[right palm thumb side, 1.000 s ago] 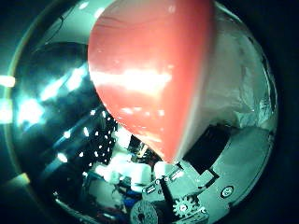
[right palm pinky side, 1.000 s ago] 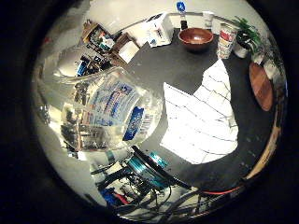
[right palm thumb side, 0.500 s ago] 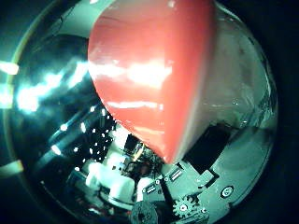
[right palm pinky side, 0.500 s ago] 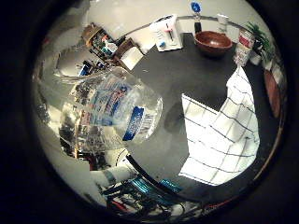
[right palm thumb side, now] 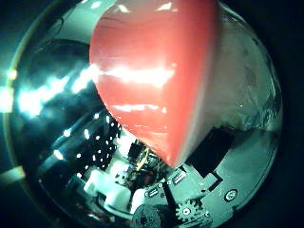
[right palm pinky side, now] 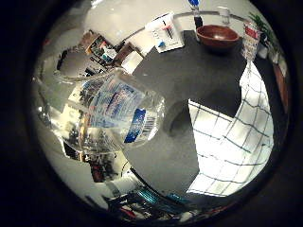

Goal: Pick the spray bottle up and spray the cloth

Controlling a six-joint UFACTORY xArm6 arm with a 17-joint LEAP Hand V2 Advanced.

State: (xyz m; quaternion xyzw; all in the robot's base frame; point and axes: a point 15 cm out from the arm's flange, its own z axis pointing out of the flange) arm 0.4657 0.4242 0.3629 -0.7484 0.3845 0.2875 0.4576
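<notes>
Spray bottle fills much of both palm views, so it sits close against the palm: its clear body with a blue and white label shows in the little finger side view, raised above the dark counter, and its red spray head bulks large in the thumb side view. Counter comes next in size, a broad dark top running away from the bottle. White cloth with a dark grid pattern lies spread flat on the counter at about 4 o'clock from the bottle, apart from it. Farther across the counter, toward 1 o'clock from the bottle, stands a brown wooden bowl, with a white and red container just beside it and a white box toward 12 o'clock, near the counter's far edge. The hand shows only as white, black and geared parts beneath the red spray head; I cannot tell how its fingers are set around the bottle.
</notes>
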